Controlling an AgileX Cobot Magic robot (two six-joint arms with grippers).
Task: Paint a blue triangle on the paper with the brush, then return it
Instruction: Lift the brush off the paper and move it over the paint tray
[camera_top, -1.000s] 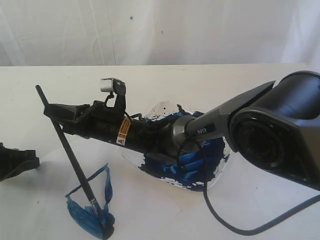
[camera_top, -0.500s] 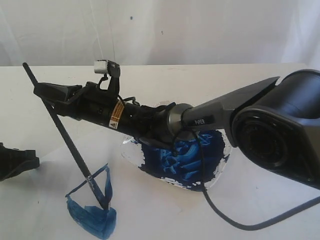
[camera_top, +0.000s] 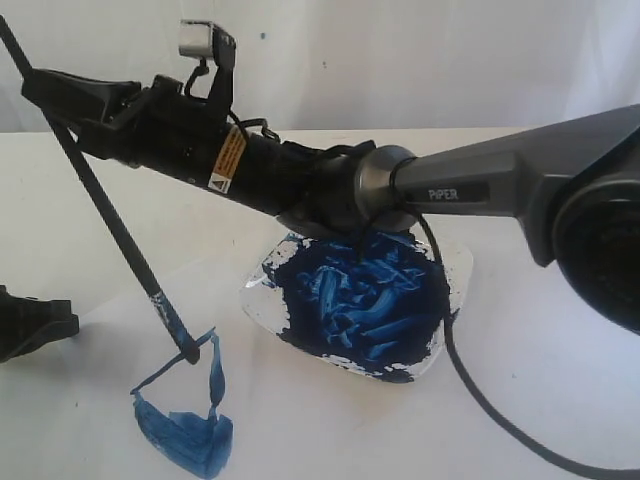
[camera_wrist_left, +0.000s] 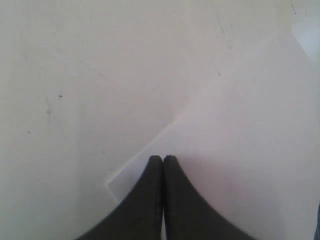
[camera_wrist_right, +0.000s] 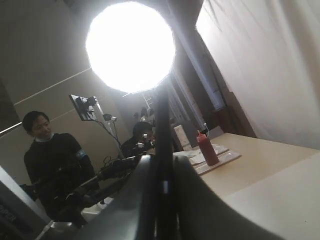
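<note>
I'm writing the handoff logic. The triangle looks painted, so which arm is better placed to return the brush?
Right. The right gripper is shut on the brush, its tip lifted above the blue triangle; the left gripper is shut and empty.

brush (camera_top: 115, 222) tilted, tip lifted off paper | blue triangle (camera_top: 190, 432) lower corner filled (uneven) | paper (camera_wrist_left: 250, 125) flat
</note>
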